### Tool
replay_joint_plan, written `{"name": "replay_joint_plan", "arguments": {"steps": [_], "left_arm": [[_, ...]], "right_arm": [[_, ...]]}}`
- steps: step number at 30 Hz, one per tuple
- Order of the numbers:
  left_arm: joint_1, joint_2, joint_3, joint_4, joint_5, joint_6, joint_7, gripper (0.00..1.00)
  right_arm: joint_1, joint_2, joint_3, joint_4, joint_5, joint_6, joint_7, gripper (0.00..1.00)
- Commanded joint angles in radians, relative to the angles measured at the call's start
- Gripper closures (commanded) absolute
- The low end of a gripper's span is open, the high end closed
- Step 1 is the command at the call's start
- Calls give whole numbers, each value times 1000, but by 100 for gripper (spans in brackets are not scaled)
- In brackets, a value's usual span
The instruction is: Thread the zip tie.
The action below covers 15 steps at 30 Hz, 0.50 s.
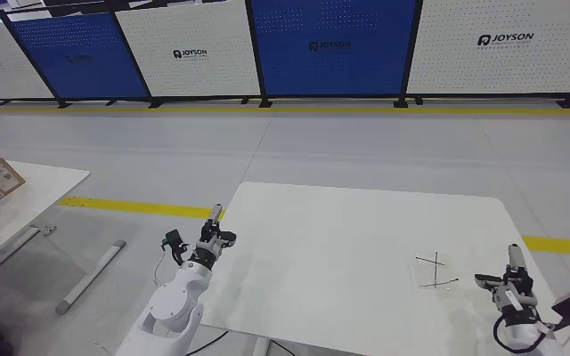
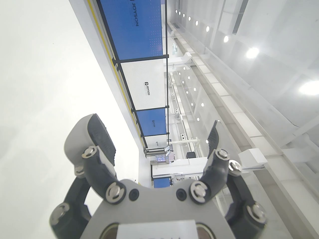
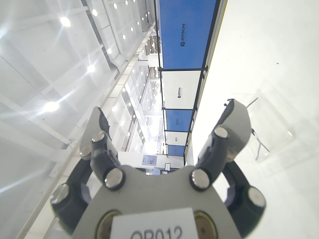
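Top view: left claw (image 1: 220, 224) and right claw (image 1: 500, 267) wide open, empty; zip ties (image 1: 436, 262) near right claw, staged for pickup.

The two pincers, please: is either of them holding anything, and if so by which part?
Nothing is held. The left pincer and the right pincer are both open and empty; the zip ties lie untouched on the table.
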Motion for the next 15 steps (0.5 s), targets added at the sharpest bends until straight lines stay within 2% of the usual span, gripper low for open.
{"name": "replay_joint_plan", "arguments": {"steps": [1, 2, 3, 4, 5, 6, 7, 8, 9, 10, 11, 12, 13, 14, 15], "left_arm": [[0, 0, 0, 0, 0, 0, 0, 0], [0, 0, 0, 0, 0, 0, 0, 22], [0, 0, 0, 0, 0, 0, 0, 22], [0, 0, 0, 0, 0, 0, 0, 0], [0, 0, 0, 0, 0, 0, 0, 22], [0, 0, 0, 0, 0, 0, 0, 22], [0, 0, 0, 0, 0, 0, 0, 0], [0, 0, 0, 0, 0, 0, 0, 0], [0, 0, 0, 0, 0, 0, 0, 0], [0, 0, 0, 0, 0, 0, 0, 22], [0, 0, 0, 0, 0, 0, 0, 0], [0, 0, 0, 0, 0, 0, 0, 0], [0, 0, 0, 0, 0, 0, 0, 0], [0, 0, 0, 0, 0, 0, 0, 22], [0, 0, 0, 0, 0, 0, 0, 0]], "right_arm": [[0, 0, 0, 0, 0, 0, 0, 22], [0, 0, 0, 0, 0, 0, 0, 22], [0, 0, 0, 0, 0, 0, 0, 22], [0, 0, 0, 0, 0, 0, 0, 0], [0, 0, 0, 0, 0, 0, 0, 22], [0, 0, 0, 0, 0, 0, 0, 22], [0, 0, 0, 0, 0, 0, 0, 22], [0, 0, 0, 0, 0, 0, 0, 0], [0, 0, 0, 0, 0, 0, 0, 22], [0, 0, 0, 0, 0, 0, 0, 22], [0, 0, 0, 0, 0, 0, 0, 0], [0, 0, 0, 0, 0, 0, 0, 0], [0, 0, 0, 0, 0, 0, 0, 22], [0, 0, 0, 0, 0, 0, 0, 22], [0, 0, 0, 0, 0, 0, 0, 0]]}}
